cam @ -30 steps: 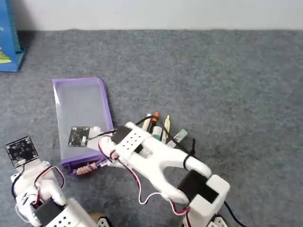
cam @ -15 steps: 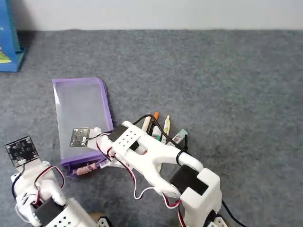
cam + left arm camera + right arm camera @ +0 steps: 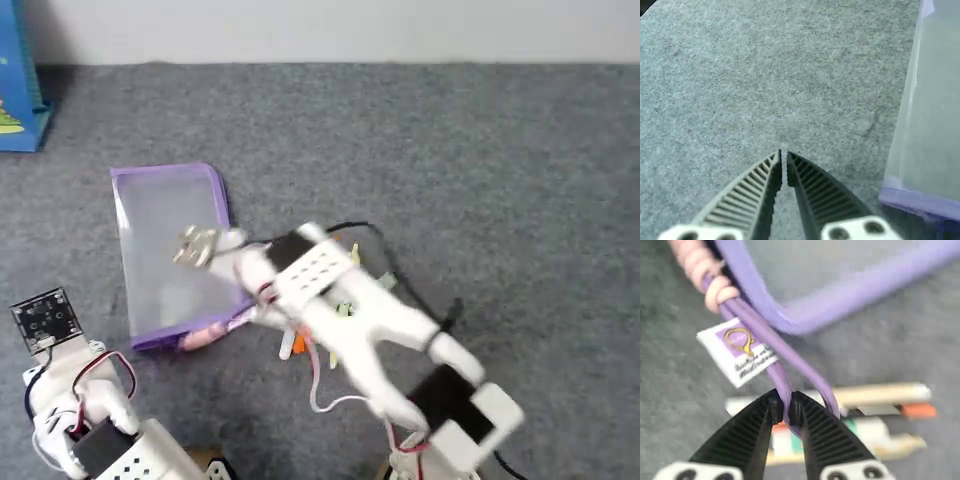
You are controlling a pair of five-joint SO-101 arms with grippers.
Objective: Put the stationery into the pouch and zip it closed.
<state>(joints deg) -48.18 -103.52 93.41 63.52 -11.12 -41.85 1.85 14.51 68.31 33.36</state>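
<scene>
since a second ago we see the right arm swing up across the one translucent purple zip pouch [image 3: 170, 230]. the right gripper [image 3: 785, 410] has its jaws pinched on the pouch's thin purple strap [image 3: 781, 382], above a few overlapping pens [image 3: 875, 395]. the left gripper [image 3: 784, 162], jaws closed to a sliver and empty, hangs over the grey felt table [image 3: 740, 75] beside the pouch.

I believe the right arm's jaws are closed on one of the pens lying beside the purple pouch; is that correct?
Not quite. The right wrist view shows the jaws closed on the pouch's purple strap, not on a pen. The pens do lie beside the purple pouch, as you say.
</scene>
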